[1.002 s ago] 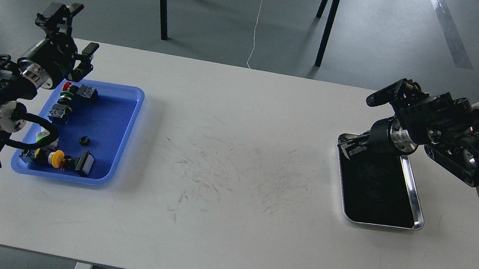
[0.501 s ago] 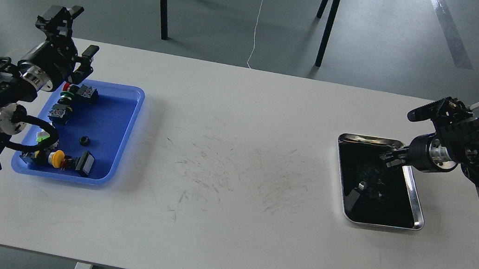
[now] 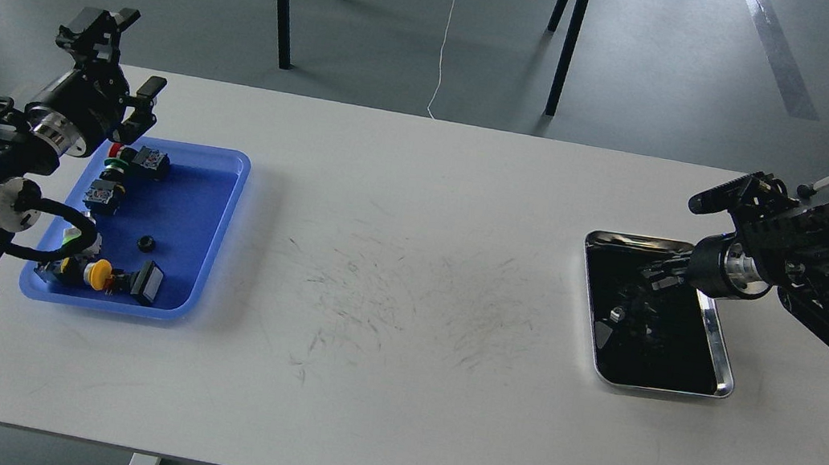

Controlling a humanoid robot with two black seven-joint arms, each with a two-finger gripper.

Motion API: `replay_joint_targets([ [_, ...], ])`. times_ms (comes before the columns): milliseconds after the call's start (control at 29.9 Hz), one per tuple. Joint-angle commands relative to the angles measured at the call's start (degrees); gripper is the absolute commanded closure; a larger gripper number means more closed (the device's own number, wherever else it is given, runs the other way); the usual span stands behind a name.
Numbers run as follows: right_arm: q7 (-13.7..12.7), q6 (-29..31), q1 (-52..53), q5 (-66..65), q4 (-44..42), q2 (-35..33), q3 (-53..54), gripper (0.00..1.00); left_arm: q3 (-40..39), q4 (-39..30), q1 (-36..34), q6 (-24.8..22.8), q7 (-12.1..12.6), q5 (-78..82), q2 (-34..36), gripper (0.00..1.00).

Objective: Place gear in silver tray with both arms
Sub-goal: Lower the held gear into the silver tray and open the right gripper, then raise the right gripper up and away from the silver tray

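Observation:
The silver tray [image 3: 723, 365] lies on the right of the white table, its dark inside showing only reflections. My right gripper [image 3: 688, 234] reaches down into the tray near the middle of the far side, its two prongs nearly shut and empty. My left gripper [image 3: 125, 59] is raised over the far left corner of the blue tray [image 3: 239, 188], prongs wide apart and empty. A small black round part [image 3: 146, 243], possibly the gear, lies in the middle of the blue tray. I cannot make out its teeth.
The blue tray also holds several push buttons and switches along its left and front sides, among them a yellow button [image 3: 98, 273] and a red one [image 3: 116, 148]. The white table [image 3: 405, 296] is scuffed in its middle. Black table legs stand behind the far edge.
My right gripper has drawn back to the right, from the tray's far left corner to near the middle of its far side. My left gripper has barely shifted.

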Motion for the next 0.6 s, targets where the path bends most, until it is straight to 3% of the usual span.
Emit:
replay_joint_targets([
  [0,-0.05,-0.08,-0.04,-0.01,0.01,-0.08,0.08,0.58,0.00,-0.01,0.00,-0.01,0.00,0.00,0.00,0.01],
  [234,-0.14,0.10,0.31,0.16,-0.08,-0.25,0.87,0.28,0.08,-0.01,0.00,-0.01,0.00,0.00,-0.17,0.01],
  [368,-0.58,0.45,1.19,1.39,-0.69,-0.43,6.13,0.19,0.08,-0.01,0.00,-0.01,0.00,0.00,0.00,0.01],
  [568,-0.67,-0.08,1.37,9.46,-5.26,-0.08,13.69,0.16,0.00,-0.19,0.26,-0.01,0.00,0.00,0.44,0.01],
])
